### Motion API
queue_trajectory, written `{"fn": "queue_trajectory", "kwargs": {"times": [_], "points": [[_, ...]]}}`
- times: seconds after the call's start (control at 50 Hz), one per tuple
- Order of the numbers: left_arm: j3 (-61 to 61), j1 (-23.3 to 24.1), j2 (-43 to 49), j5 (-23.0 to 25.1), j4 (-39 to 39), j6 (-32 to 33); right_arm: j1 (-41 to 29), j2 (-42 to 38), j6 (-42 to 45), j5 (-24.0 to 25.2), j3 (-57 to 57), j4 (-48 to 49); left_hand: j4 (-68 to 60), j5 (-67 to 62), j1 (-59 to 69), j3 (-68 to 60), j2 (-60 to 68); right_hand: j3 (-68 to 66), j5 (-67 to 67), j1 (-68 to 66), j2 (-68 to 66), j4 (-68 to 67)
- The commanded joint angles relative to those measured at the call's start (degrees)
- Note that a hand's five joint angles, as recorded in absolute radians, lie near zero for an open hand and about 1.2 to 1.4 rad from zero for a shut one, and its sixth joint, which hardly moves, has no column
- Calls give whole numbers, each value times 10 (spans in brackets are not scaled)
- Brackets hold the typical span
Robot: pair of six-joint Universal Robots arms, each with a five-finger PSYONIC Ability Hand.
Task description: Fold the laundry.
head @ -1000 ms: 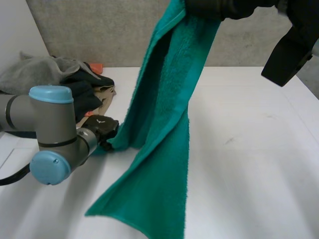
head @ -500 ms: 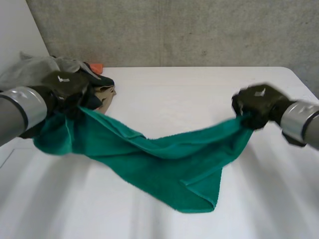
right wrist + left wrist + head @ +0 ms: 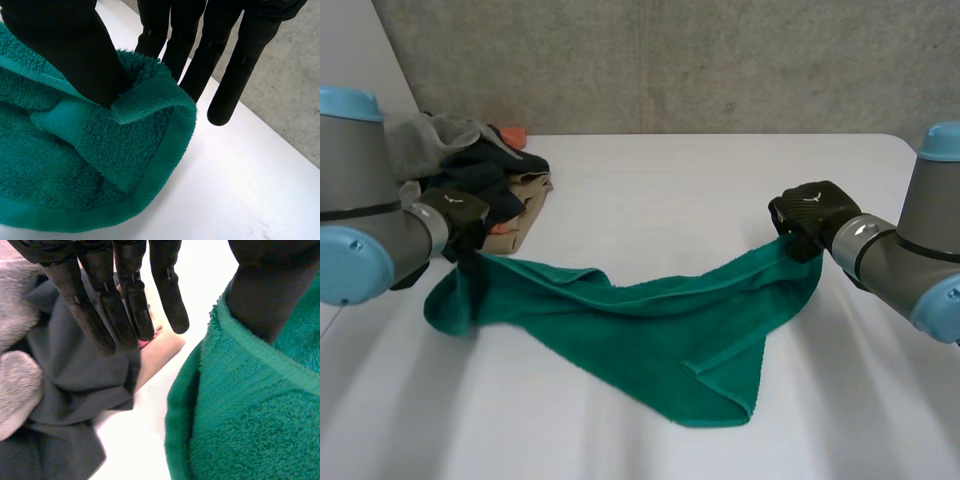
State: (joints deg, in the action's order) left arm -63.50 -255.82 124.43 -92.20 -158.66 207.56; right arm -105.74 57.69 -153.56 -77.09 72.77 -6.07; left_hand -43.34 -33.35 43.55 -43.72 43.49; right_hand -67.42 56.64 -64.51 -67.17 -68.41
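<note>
– Right hand (image 3: 807, 215), at the right of the head view: how does it hold the green towel (image 3: 650, 325)?

– By a pinch. Its thumb (image 3: 70, 50) presses one end of the towel against the straight fingers (image 3: 200, 50) behind it, at the hem, so that end rides just above the white table (image 3: 650, 180).

– And the left hand (image 3: 460, 212), at the left of the frame?

– Its own fingers (image 3: 125, 305) are straight and slightly spread. They reach over the pile of clothes (image 3: 485, 170) in the upper left and stay clear of the towel. The towel's other end lies against that hand's thumb, apparently hooked over it rather than pinched; the contact itself is hidden.

– Why is the cloth held this way?

– Judging from the task, the two ends are drawn apart to spread the towel before any fold. Its middle sags onto the table at lower centre. One corner is turned over on itself, and the left end droops below the hand.

– What does the next move call for?

– Probably laying both ends down flat, with the turned corner pulled out. The loose left hold could let that end slip.
</note>
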Motion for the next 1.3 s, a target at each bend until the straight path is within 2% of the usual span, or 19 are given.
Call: {"fn": "queue_trajectory", "kwargs": {"times": [0.02,0.06,0.14,0.22,0.28,0.36,0.4,0.44,0.5,0.52,0.56,0.62,0.7,0.84,1.06,1.16,1.24,1.3], "points": [[-122,-2,-73,-35,-94,64,-9,15,25,-1,13,3,-54,-54,52,-50,52,-126,134,-155,-128,-116],[-142,-2,-80,-36,-112,76,-10,15,29,-1,13,3,-87,-87,85,-83,86,-126,134,-155,-128,-116],[-169,-2,-79,-12,-138,93,-11,11,34,-1,9,3,-363,-363,361,-359,361,-126,134,-155,-128,-116],[-153,-6,-46,31,-131,112,-13,-6,40,-2,-8,4,-367,-367,365,-363,365,-126,134,-155,-128,-116],[-116,-9,-31,31,-120,120,-13,-18,45,-10,-28,8,-367,-367,365,-363,365,-126,134,-155,-128,-116],[3,-11,-19,20,-111,126,-8,-29,56,-38,-98,32,-367,-367,365,-363,365,-126,134,-155,-128,-116],[93,-16,-23,19,-109,121,2,-26,53,-65,-149,84,-367,-367,365,-363,365,-126,134,-155,-128,-116],[147,-17,-33,23,-112,107,8,-20,44,-80,-173,136,-367,-367,365,-363,365,-126,134,-155,-128,-116],[237,-15,-63,34,-134,39,17,5,12,-90,-179,261,-367,-367,365,-363,365,-126,134,-155,-128,-116],[262,-13,-80,39,-151,-4,20,24,-3,-87,-171,313,-367,-367,365,-363,365,-126,134,-155,-128,-116],[275,-13,-92,47,-168,-41,22,46,-21,-84,-163,362,-367,-367,365,-363,365,-126,134,-155,-128,-116],[280,-12,-89,66,-186,-92,21,80,-46,-77,-134,389,-367,-367,365,-363,365,-126,134,-155,-128,-116],[276,-12,-77,76,-191,-88,21,91,-57,-57,-109,383,-367,-367,365,-363,365,-126,134,-155,-128,-116],[223,-21,-52,58,-169,-63,35,87,-46,-40,-84,339,-367,-367,365,-363,365,-126,134,-155,-128,-116],[3,4,-58,118,-190,-44,65,44,-2,-6,-21,204,-367,-367,365,-363,365,-126,134,-155,-128,-116],[-118,21,-73,100,-191,14,93,41,54,17,32,100,-367,-367,365,-363,365,-126,134,-155,-128,-116],[-209,34,-102,80,-157,80,116,58,121,27,65,-5,-367,-367,365,-363,365,-126,134,-155,-128,-116],[-256,50,-135,67,-97,109,144,94,219,22,102,-156,-367,-367,365,-363,365,-126,134,-155,-128,-116]]}}
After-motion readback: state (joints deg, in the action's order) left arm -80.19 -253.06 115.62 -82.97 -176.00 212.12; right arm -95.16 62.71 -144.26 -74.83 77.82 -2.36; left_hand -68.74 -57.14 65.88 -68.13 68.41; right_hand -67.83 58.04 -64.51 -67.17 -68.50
